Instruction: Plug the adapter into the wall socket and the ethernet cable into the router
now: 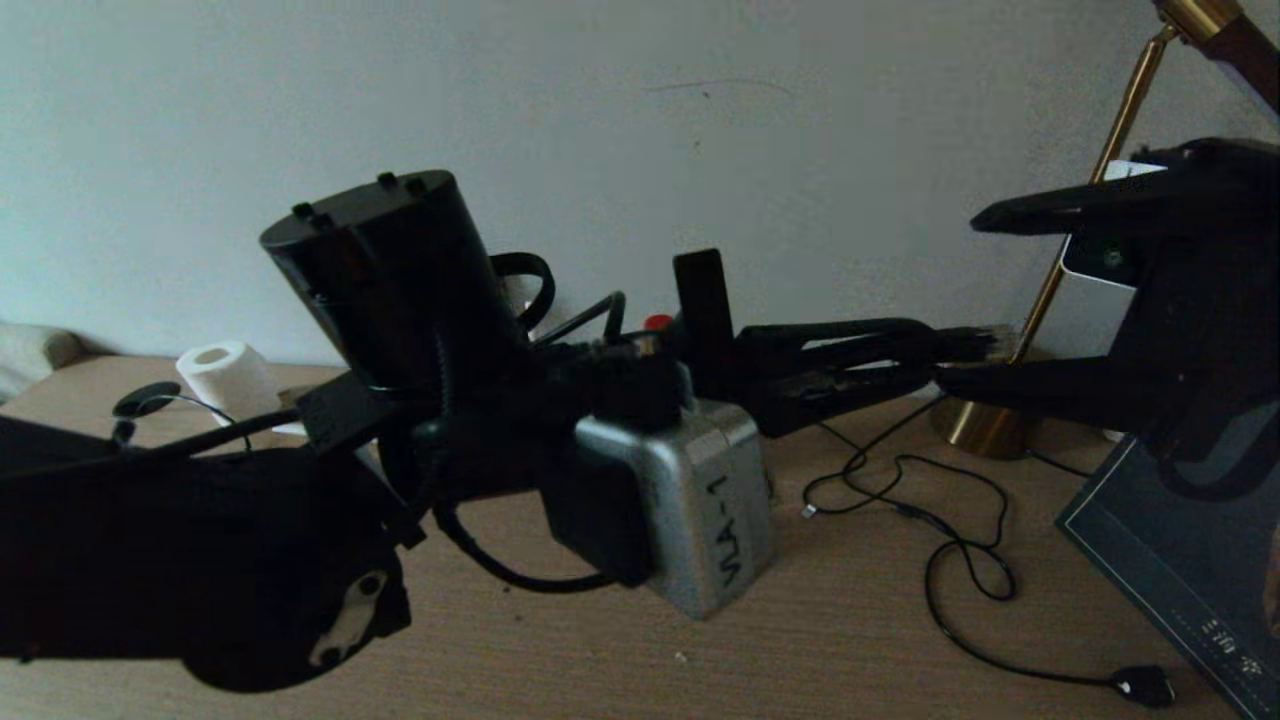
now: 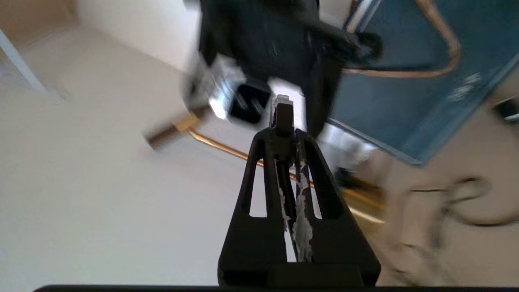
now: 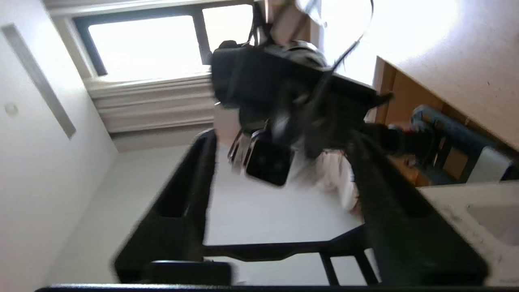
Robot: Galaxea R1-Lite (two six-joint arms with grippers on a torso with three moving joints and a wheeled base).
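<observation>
My left gripper (image 1: 985,345) reaches to the right above the table, level with the lamp's base. It is shut (image 2: 284,136) on a small black plug with a clear tip (image 2: 282,113), the ethernet cable's end, and a dark cable runs back between the fingers. A round black disc (image 1: 145,399) on a thin cable lies at the far left. My right gripper (image 1: 965,300) hangs open just beyond the left one's tip, with nothing between its wide fingers (image 3: 282,138). Behind it shows a white panel (image 1: 1100,265) that I cannot identify. Adapter and wall socket are out of view.
A brass lamp (image 1: 985,425) stands at the back right, its stem rising along the wall. A thin black cord (image 1: 960,545) loops over the wooden table to a black plug (image 1: 1145,686). A dark blue board (image 1: 1190,570) lies front right. A paper roll (image 1: 225,375) stands back left.
</observation>
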